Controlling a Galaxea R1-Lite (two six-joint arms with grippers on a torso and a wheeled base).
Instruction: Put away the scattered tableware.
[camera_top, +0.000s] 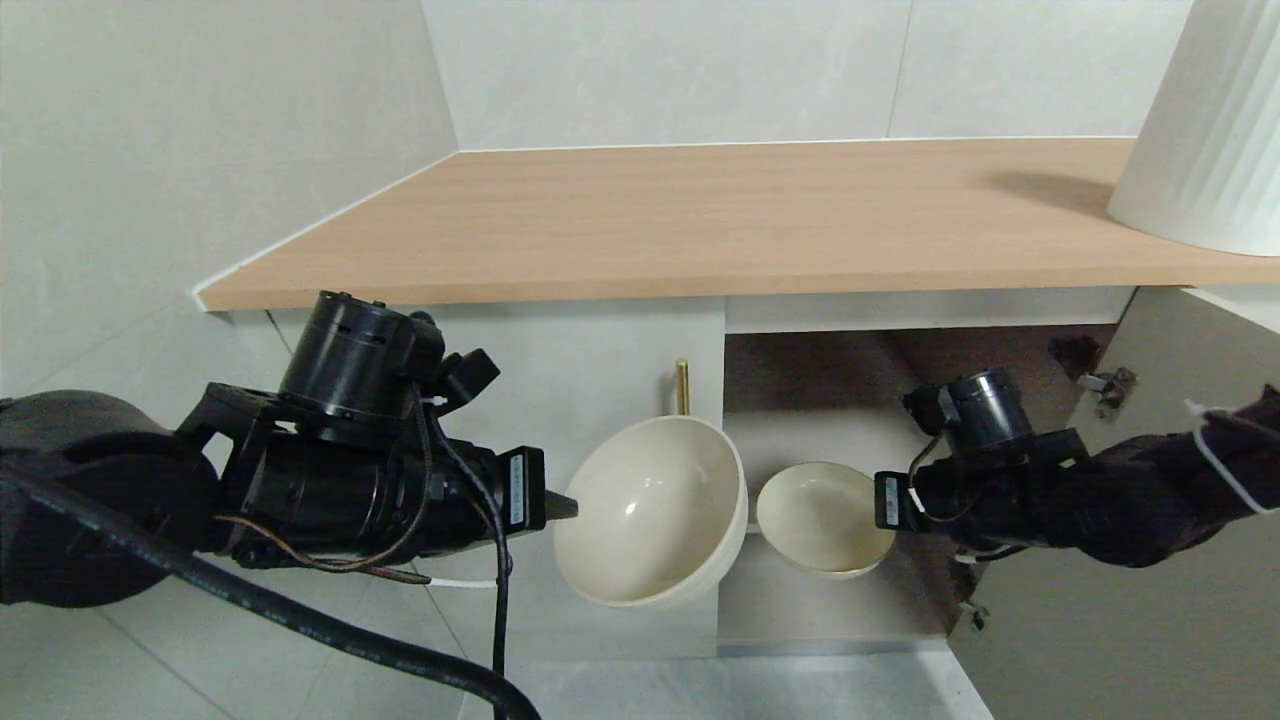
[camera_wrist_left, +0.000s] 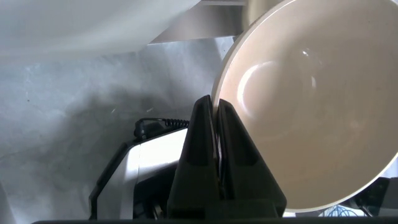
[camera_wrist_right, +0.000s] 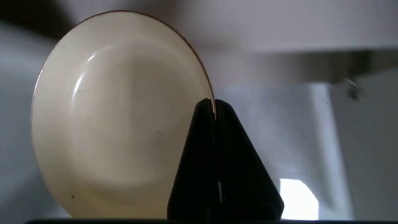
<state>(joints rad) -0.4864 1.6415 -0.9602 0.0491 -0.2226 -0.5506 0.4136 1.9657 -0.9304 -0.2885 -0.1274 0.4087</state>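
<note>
My left gripper (camera_top: 570, 507) is shut on the rim of a large cream bowl (camera_top: 650, 510), held tilted in the air in front of the closed cabinet door (camera_top: 590, 370). In the left wrist view its fingers (camera_wrist_left: 214, 134) pinch the large bowl's (camera_wrist_left: 311, 112) edge. My right gripper (camera_top: 885, 500) is shut on the rim of a smaller cream bowl (camera_top: 822, 517), held in front of the open cabinet compartment (camera_top: 850, 400). The right wrist view shows the small bowl (camera_wrist_right: 118, 112) clamped at its edge by the fingers (camera_wrist_right: 214, 124).
A wooden countertop (camera_top: 720, 220) runs above the cabinet, with a white ribbed container (camera_top: 1210, 130) at its right end. A brass handle (camera_top: 682, 386) sits on the closed door. The open cabinet door (camera_top: 1130, 480) hangs at the right. Tiled floor (camera_top: 760, 690) lies below.
</note>
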